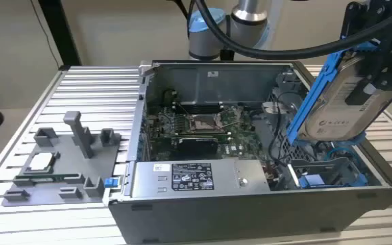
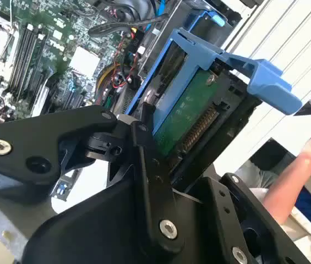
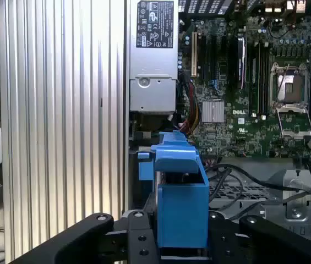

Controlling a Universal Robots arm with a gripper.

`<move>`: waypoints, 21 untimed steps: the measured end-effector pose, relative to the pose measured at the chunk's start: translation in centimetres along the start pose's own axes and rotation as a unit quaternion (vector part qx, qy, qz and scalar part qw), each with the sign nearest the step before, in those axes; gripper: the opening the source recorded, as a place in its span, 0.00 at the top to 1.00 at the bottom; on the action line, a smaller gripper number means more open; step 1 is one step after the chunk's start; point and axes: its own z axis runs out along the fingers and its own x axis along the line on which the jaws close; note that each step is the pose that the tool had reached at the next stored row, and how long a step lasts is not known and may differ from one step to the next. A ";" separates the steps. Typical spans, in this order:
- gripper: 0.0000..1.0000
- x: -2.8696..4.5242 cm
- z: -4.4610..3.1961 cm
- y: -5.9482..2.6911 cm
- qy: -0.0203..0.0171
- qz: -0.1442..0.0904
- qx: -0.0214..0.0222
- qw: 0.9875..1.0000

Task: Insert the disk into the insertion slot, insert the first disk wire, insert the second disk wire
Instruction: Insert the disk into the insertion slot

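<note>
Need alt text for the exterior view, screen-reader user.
The robot's hand holds the disk, steeply tilted in its blue frame, above the insertion slot at the exterior view's right of an open computer case. A grey parts fixture lies on the slatted table at the view's left.

disk (image 1: 342, 104) hangs tilted upper right in the exterior view, just above the slot (image 1: 326, 172); parts tray (image 1: 44, 190) sits lower left.
</note>
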 end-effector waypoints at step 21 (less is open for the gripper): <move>1.00 0.23 1.00 -0.69 0.002 0.000 0.000 1.000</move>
